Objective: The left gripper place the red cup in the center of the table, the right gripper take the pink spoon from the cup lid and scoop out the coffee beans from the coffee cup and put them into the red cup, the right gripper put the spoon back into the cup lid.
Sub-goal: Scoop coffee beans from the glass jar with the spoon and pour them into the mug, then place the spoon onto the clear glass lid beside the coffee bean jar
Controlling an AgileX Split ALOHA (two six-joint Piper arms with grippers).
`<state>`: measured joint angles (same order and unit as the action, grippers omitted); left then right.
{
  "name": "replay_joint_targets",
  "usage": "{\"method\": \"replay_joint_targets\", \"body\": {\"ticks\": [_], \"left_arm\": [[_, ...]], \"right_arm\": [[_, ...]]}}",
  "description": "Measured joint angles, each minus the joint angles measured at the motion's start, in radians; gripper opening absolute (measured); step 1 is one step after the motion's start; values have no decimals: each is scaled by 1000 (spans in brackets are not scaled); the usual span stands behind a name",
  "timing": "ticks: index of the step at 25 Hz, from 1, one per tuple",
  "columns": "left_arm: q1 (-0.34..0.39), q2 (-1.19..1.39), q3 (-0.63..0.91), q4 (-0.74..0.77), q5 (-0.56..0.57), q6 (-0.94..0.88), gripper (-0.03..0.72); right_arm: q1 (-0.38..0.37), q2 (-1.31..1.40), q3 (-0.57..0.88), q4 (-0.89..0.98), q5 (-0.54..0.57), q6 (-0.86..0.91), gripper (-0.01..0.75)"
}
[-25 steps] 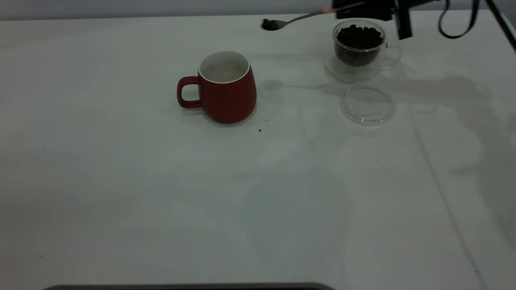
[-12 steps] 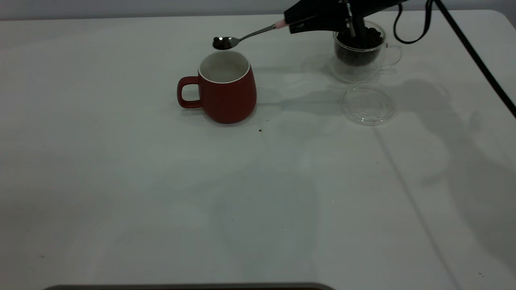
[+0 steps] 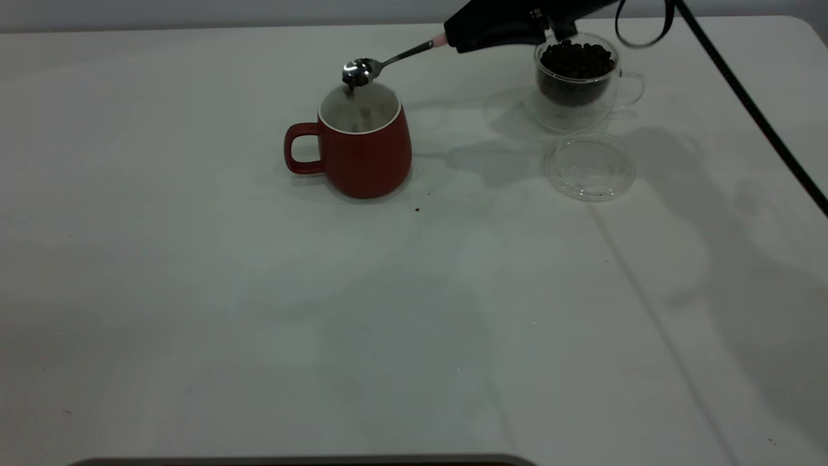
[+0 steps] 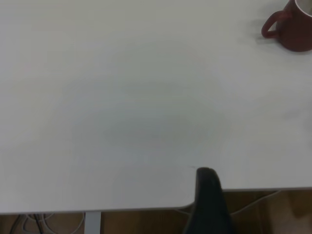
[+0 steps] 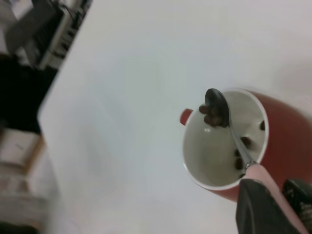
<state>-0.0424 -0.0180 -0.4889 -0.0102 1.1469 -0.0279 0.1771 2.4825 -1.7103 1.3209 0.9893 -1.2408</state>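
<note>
The red cup (image 3: 362, 145) stands near the table's middle, handle to the left. My right gripper (image 3: 460, 37) is shut on the pink spoon's handle (image 3: 440, 41) and holds the tilted spoon bowl (image 3: 357, 70) just over the cup's mouth. In the right wrist view, coffee beans (image 5: 209, 116) slide off the spoon (image 5: 217, 107) and several lie inside the red cup (image 5: 287, 141). The glass coffee cup (image 3: 577, 81) full of beans stands at the back right, the empty cup lid (image 3: 589, 166) in front of it. One finger (image 4: 209, 204) of my left gripper shows at the table's near edge.
The white table (image 3: 259, 310) holds a few dark specks, one just in front of the red cup (image 3: 417, 209). My right arm's black cable (image 3: 744, 97) runs down across the right side. The red cup also shows far off in the left wrist view (image 4: 292, 29).
My right gripper carried the loaded spoon left from beside the coffee cup to over the red cup, then tilted it; beans now fall into the cup.
</note>
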Motion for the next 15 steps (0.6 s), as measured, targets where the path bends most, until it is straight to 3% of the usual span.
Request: {"method": "replay_joint_targets", "body": {"ticks": [10, 15], "left_arm": [[0, 0, 0, 0, 0, 0, 586], [0, 0, 0, 0, 0, 0, 586]], "right_arm": [[9, -253, 0, -259, -29, -56, 95], [-84, -409, 26, -396, 157, 73, 95]]}}
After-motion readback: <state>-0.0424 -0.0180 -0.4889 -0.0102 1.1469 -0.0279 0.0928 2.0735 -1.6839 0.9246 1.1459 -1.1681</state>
